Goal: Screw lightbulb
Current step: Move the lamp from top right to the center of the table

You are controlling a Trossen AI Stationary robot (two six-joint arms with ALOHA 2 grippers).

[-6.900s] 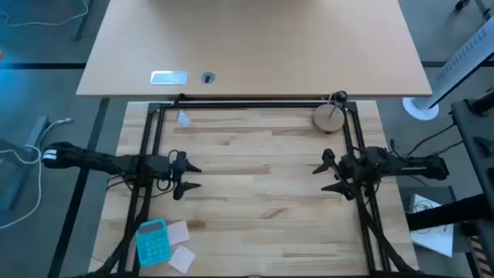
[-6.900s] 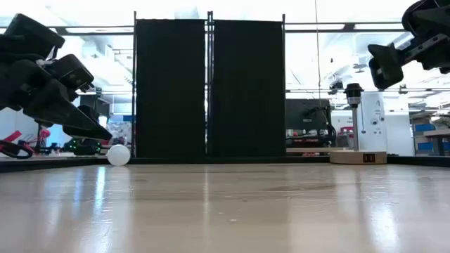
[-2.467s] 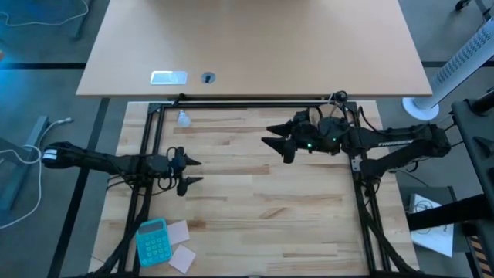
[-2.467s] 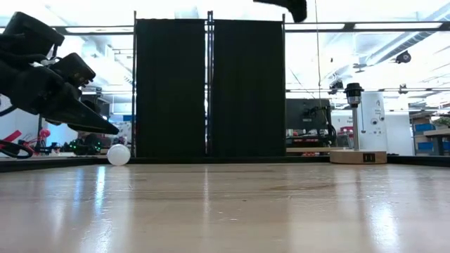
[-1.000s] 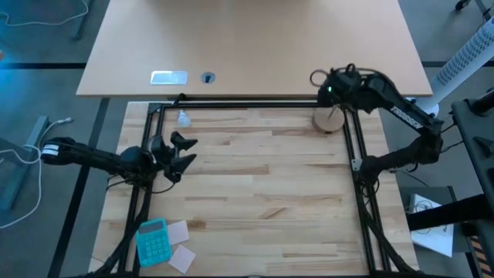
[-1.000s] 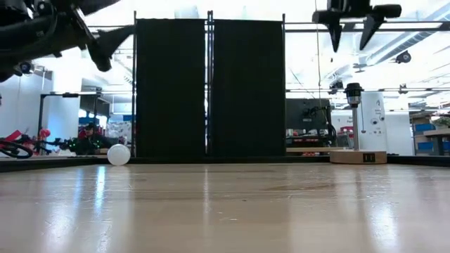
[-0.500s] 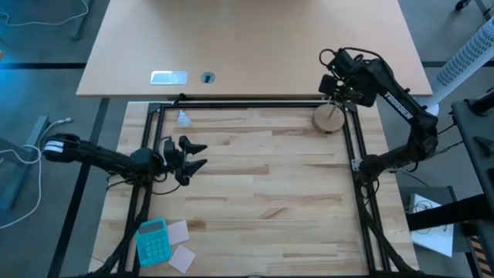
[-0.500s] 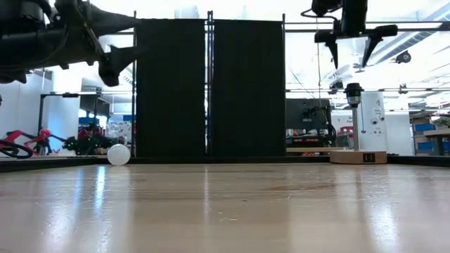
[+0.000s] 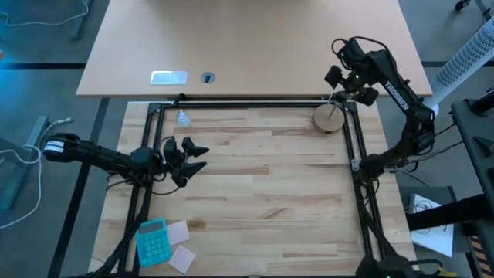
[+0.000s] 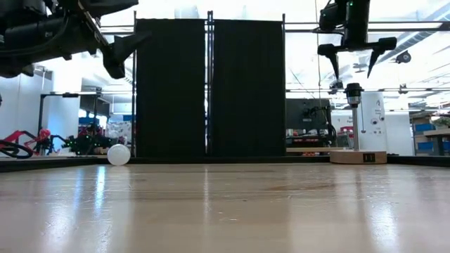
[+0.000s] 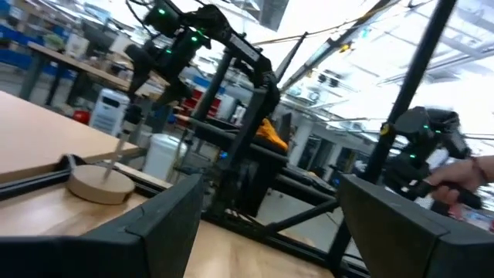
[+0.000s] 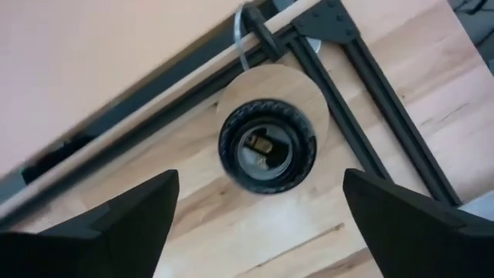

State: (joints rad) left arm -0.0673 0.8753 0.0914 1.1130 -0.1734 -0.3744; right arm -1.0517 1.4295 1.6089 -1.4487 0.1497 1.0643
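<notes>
Room: a black curtain panel (image 10: 209, 88) is standing behind the bench; shelving and workstations are showing beyond it in the low view.
Bench: the pale wooden bench (image 9: 262, 193) is carrying a black frame (image 9: 158, 116) along its edges; a second, tan desk (image 9: 255, 46) is lying past the far edge.
Right gripper (image 9: 349, 85): hanging above the wooden disc stand (image 9: 328, 118) at the far right corner, fingers spread wide and holding nothing; its wrist view is looking straight down into the black socket (image 12: 267, 144).
Left gripper (image 9: 195, 155): hovering over the left side of the bench, fingers parted, empty.
Calculator (image 9: 152, 241): a teal unit is lying at the near left, with paper notes (image 9: 181, 247) beside it.
Lightbulb (image 10: 118, 154): resting on the bench at the far left corner, well apart from both grippers.
Change: the right gripper is now sitting farther right, over the stand, with fingers wider than a second ago; the left gripper is sitting slightly farther right than then.
</notes>
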